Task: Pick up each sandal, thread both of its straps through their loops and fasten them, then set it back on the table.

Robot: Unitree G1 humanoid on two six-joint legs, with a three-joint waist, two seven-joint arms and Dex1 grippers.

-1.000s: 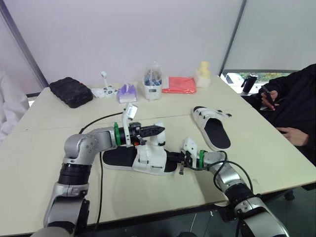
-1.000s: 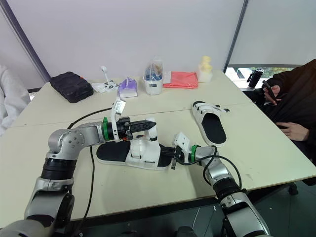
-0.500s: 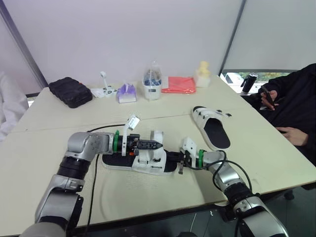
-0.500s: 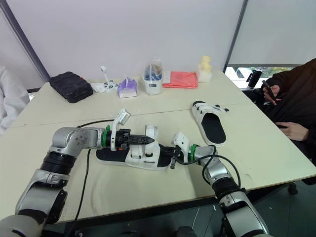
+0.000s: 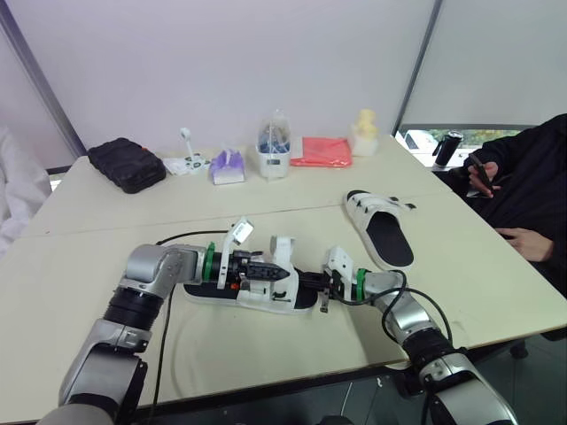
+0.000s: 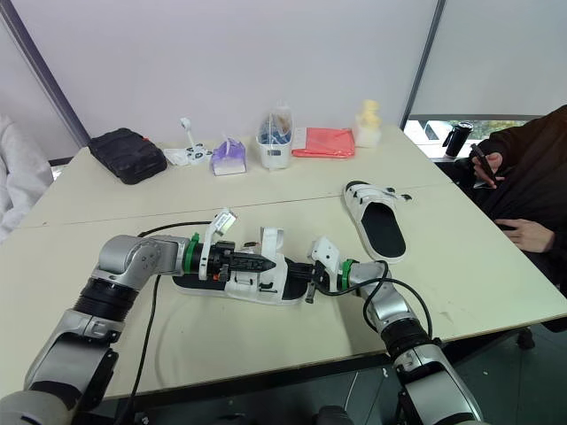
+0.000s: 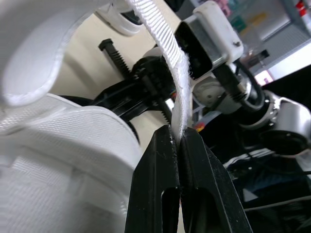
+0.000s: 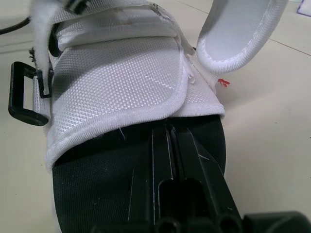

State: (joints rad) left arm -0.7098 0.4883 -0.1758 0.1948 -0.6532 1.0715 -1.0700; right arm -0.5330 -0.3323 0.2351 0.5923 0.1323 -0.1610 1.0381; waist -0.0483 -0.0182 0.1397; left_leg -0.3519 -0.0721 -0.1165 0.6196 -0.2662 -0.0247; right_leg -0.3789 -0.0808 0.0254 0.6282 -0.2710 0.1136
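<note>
A white-strapped sandal with a black sole (image 5: 255, 290) lies on the table in front of me. My left gripper (image 5: 280, 273) lies low over its straps, fingers (image 7: 163, 160) shut on a white strap (image 7: 160, 43) that runs up from between them. One wide strap flap (image 5: 283, 251) stands upright. My right gripper (image 5: 307, 284) rests shut and empty on top of the sole's end (image 8: 146, 160), just under the front strap (image 8: 116, 82); a black loop (image 8: 22, 94) hangs at the strap's side. The second sandal (image 5: 383, 226) lies flat to the right, apart from both grippers.
Along the back stand a black case (image 5: 127, 164), a white gadget (image 5: 189, 162), a purple tissue pack (image 5: 228, 166), a clear container (image 5: 274, 146), a red cloth (image 5: 322, 152) and a yellow figure (image 5: 363, 133). A seated person (image 5: 532, 195) is at the right edge. A black cable (image 5: 168, 305) trails by my left arm.
My left gripper has come down from above the sandal to just over its straps, bringing the strap with it. The right gripper has stayed still, resting on the sole.
</note>
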